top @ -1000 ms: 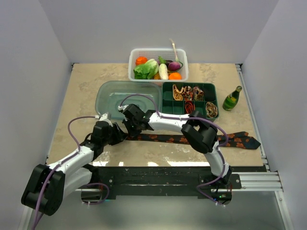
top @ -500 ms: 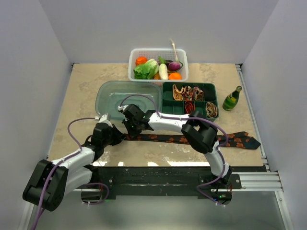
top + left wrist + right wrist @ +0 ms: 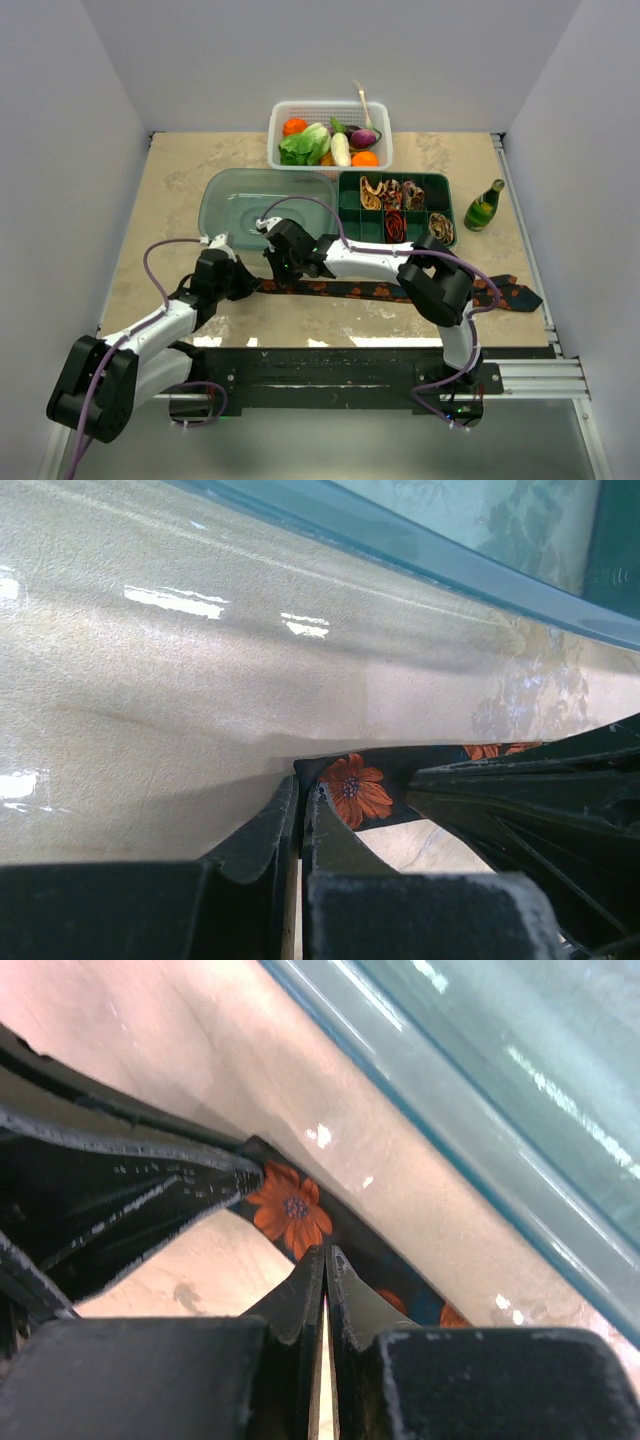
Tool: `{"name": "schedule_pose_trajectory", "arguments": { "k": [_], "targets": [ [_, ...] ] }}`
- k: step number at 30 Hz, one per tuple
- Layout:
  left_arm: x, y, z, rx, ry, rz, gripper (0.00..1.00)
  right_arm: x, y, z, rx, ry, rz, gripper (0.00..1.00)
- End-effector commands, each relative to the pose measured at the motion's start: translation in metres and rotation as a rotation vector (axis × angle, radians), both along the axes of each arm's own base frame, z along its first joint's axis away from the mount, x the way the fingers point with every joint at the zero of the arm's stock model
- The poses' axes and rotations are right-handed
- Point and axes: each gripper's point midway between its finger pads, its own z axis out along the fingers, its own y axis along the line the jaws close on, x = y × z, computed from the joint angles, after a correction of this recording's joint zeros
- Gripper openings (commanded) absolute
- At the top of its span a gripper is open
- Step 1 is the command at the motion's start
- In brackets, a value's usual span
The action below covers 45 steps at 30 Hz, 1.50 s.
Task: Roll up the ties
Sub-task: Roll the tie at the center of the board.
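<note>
The right arm's elbow has swung rightward in the last half second, its wrist edging the same way, while the black tie (image 3: pixel 350 290) with orange flowers stays stretched flat along the near side of the table (image 3: pixel 170 180), wide tip to the right. At its narrow left end the left gripper (image 3: pixel 303 785) and right gripper (image 3: pixel 325 1252) meet, each with fingers pressed together at the cloth; whether fabric is caught between them cannot be told. Just behind lies a teal tray (image 3: pixel 235 200), beside it a green divided box (image 3: pixel 350 215) holding rolled ties (image 3: pixel 385 192), a white basket (image 3: pixel 330 107) of vegetables farther back and a green bottle (image 3: pixel 484 206) at right.
</note>
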Motion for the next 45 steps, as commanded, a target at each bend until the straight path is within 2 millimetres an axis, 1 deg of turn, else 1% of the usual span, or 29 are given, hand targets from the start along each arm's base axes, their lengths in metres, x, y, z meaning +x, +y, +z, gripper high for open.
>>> {"name": "schedule_pose_trajectory", "arguments": {
  "k": [1, 3, 6, 7, 11, 14, 16, 21, 25, 28, 29, 30, 31, 32, 33, 34, 35, 36, 37, 38, 41, 42, 44, 45],
  "targets": [
    [0.008, -0.001, 0.019, 0.01, -0.041, -0.018, 0.0, 0.007, 0.014, 0.016, 0.081, -0.036, -0.012, 0.05],
    [0.008, -0.001, 0.022, 0.009, -0.044, -0.023, 0.0, 0.005, 0.017, 0.01, 0.081, -0.026, -0.004, 0.05],
    [0.01, -0.002, 0.032, -0.004, -0.078, -0.025, 0.0, 0.004, 0.02, 0.004, 0.08, -0.013, 0.005, 0.05],
    [0.006, -0.001, 0.033, 0.002, -0.068, -0.025, 0.0, 0.004, 0.019, 0.003, 0.08, -0.01, 0.006, 0.05],
    [0.006, 0.001, 0.041, 0.004, -0.081, -0.017, 0.0, 0.002, 0.021, 0.004, 0.101, -0.011, 0.009, 0.04],
    [0.007, -0.002, 0.048, -0.011, -0.096, -0.029, 0.0, 0.001, 0.019, 0.005, 0.116, -0.008, 0.001, 0.04],
    [0.007, -0.005, 0.051, -0.023, -0.1, -0.042, 0.0, -0.001, 0.02, 0.002, 0.117, 0.003, 0.003, 0.04],
    [0.011, -0.005, 0.061, -0.026, -0.13, -0.038, 0.0, -0.006, 0.019, -0.004, 0.126, 0.022, 0.0, 0.04],
    [0.009, -0.015, 0.066, -0.061, -0.138, -0.085, 0.0, -0.006, 0.019, -0.007, 0.145, 0.03, -0.011, 0.03],
    [0.008, -0.021, 0.067, -0.087, -0.146, -0.11, 0.0, -0.012, 0.023, -0.008, 0.19, 0.054, -0.02, 0.03],
    [0.009, -0.023, 0.069, -0.097, -0.154, -0.114, 0.0, -0.01, 0.027, -0.001, 0.232, 0.052, -0.038, 0.02],
    [0.01, -0.024, 0.072, -0.109, -0.171, -0.117, 0.0, -0.013, 0.022, -0.008, 0.232, 0.063, -0.05, 0.02],
    [0.01, -0.027, 0.074, -0.121, -0.176, -0.125, 0.0, -0.014, 0.021, -0.009, 0.241, 0.068, -0.063, 0.02],
    [0.01, -0.029, 0.076, -0.129, -0.183, -0.131, 0.0, -0.013, 0.024, -0.001, 0.287, 0.066, -0.085, 0.02],
    [0.01, -0.03, 0.074, -0.129, -0.179, -0.134, 0.0, -0.016, 0.017, -0.007, 0.289, 0.075, -0.104, 0.01],
    [0.009, -0.031, 0.074, -0.132, -0.179, -0.137, 0.0, -0.015, 0.015, -0.006, 0.306, 0.074, -0.122, 0.01],
    [0.007, -0.034, 0.073, -0.137, -0.178, -0.145, 0.0, -0.014, 0.018, -0.001, 0.345, 0.073, -0.143, 0.01],
    [0.006, -0.035, 0.071, -0.138, -0.174, -0.148, 0.0, -0.017, 0.013, -0.001, 0.352, 0.077, -0.154, 0.01],
    [0.005, -0.036, 0.069, -0.139, -0.171, -0.15, 0.0, -0.014, 0.011, -0.001, 0.36, 0.071, -0.177, 0.0],
    [0.004, -0.039, 0.069, -0.147, -0.173, -0.156, 0.0, -0.013, 0.012, 0.001, 0.381, 0.073, -0.191, 0.0],
    [0.001, -0.044, 0.065, -0.149, -0.164, -0.176, 0.0, -0.014, 0.012, 0.0, 0.399, 0.085, -0.205, 0.0],
    [0.0, -0.046, 0.063, -0.148, -0.158, -0.179, 0.0, -0.016, 0.011, -0.005, 0.395, 0.09, -0.207, 0.0],
    [-0.003, -0.05, 0.063, -0.152, -0.158, -0.193, 0.0, -0.017, 0.013, -0.004, 0.425, 0.107, -0.212, 0.0],
    [-0.004, -0.052, 0.062, -0.152, -0.157, -0.196, 0.0, -0.017, 0.012, -0.007, 0.422, 0.111, -0.214, 0.0]
  ]
}}
